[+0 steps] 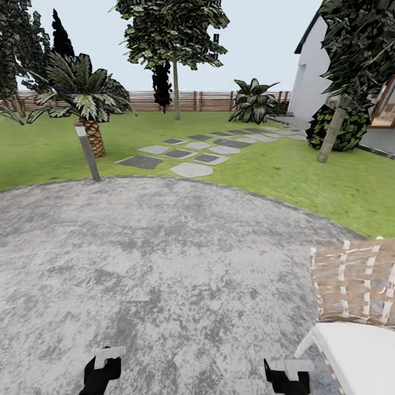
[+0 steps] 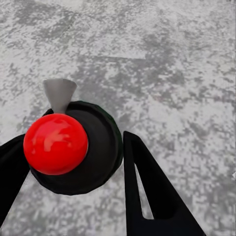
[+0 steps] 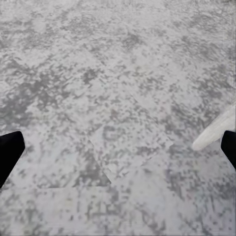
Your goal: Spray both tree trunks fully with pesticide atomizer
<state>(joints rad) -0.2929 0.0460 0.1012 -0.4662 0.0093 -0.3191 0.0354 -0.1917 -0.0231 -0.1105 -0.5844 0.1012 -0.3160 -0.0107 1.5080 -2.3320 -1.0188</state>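
Pesticide atomizer (image 2: 78,147) held between the fingers of the left claw (image 2: 73,172), red top toward the wrist camera, grey nozzle pointing out over the floor (image 2: 167,59); fingers close against both sides of the dark bottle, so gripping it by the look of it. Right claw (image 3: 118,152) spread wide with nothing between its fingers, hanging over bare paving beside a white chair leg (image 3: 214,132). Seen from the head, left claw (image 1: 102,371) and right claw (image 1: 287,376) both low at the near end of the floor.

Pick-up apparently done. Spraying seemingly not yet begun: no sign of coating on either trunk. Nearer tree trunk (image 1: 332,134) beyond the floor's curved edge, on the lawn toward the white house (image 1: 310,77); farther tree trunk (image 1: 176,90) well past the stepping stones (image 1: 189,153), near the fence (image 1: 208,101). Both well apart from the floor, so a drive across to each likely left, then full coverage of both trunks.
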